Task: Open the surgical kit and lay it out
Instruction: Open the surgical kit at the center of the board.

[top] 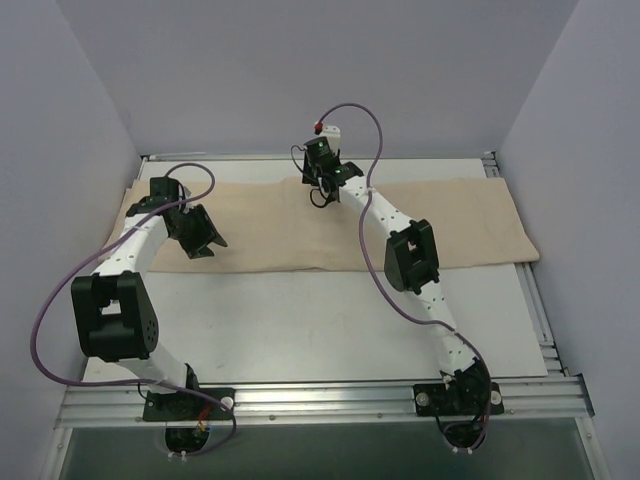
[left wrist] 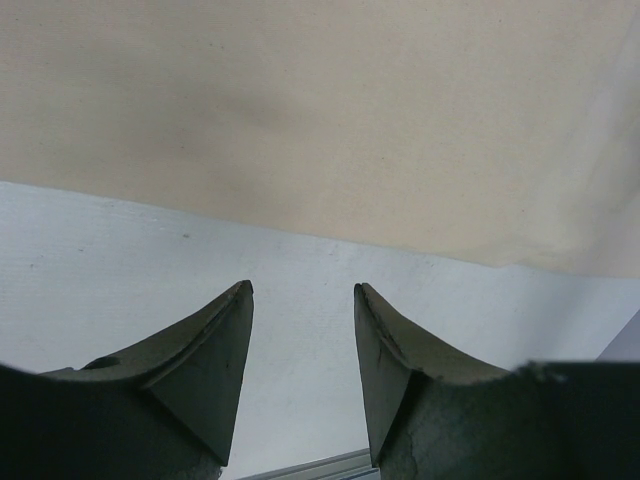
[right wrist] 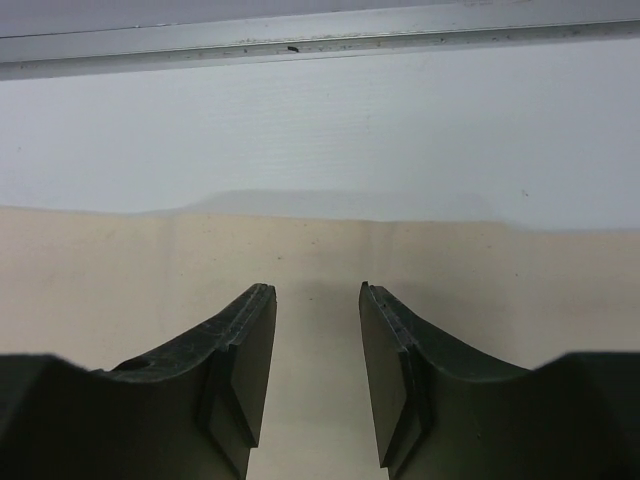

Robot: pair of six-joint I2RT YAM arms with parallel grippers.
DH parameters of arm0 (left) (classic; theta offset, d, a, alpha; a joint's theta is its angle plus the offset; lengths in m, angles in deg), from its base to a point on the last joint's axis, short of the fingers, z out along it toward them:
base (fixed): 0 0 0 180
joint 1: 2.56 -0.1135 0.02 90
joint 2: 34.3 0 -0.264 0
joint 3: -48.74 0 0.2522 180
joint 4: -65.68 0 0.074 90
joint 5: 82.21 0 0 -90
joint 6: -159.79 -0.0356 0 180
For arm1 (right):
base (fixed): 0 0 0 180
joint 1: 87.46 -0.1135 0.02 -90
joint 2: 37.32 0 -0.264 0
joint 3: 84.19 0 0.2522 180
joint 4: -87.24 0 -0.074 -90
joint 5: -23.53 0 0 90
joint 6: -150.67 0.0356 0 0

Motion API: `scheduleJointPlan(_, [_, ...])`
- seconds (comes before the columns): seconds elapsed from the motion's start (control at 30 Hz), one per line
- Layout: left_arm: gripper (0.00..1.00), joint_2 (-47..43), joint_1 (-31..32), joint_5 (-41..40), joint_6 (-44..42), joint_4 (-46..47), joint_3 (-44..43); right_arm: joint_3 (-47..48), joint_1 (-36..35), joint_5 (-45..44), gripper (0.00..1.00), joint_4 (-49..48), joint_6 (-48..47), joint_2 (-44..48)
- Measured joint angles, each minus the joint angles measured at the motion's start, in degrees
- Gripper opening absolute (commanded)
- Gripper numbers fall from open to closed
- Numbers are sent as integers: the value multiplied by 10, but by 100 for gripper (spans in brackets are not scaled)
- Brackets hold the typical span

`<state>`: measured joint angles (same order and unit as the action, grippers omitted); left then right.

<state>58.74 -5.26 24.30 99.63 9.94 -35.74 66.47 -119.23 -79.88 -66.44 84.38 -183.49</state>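
Cloth wrap (top: 280,225): I see it lying flat across the far half of the table (top: 330,320)
Left gripper (left wrist: 302,290): jaws parted midway, gripping nothing, above the cloth's near edge
Right gripper (right wrist: 317,290): jaws parted midway, empty, above the cloth's far edge

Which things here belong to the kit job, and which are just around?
Job: beige cloth wrap; left gripper and right gripper, both open and empty. Nothing else of the kit shows.
Just there: white table; aluminium rail.
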Motion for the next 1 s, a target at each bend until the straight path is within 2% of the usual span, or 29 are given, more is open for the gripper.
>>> scheduleJointPlan(0.53, [54, 0, 0, 10, 0, 11, 6, 30, 2, -56, 38, 1, -40, -53])
scheduleJointPlan(1.0, [54, 0, -1, 18, 0, 24, 14, 43, 2, -63, 29, 0, -48, -65])
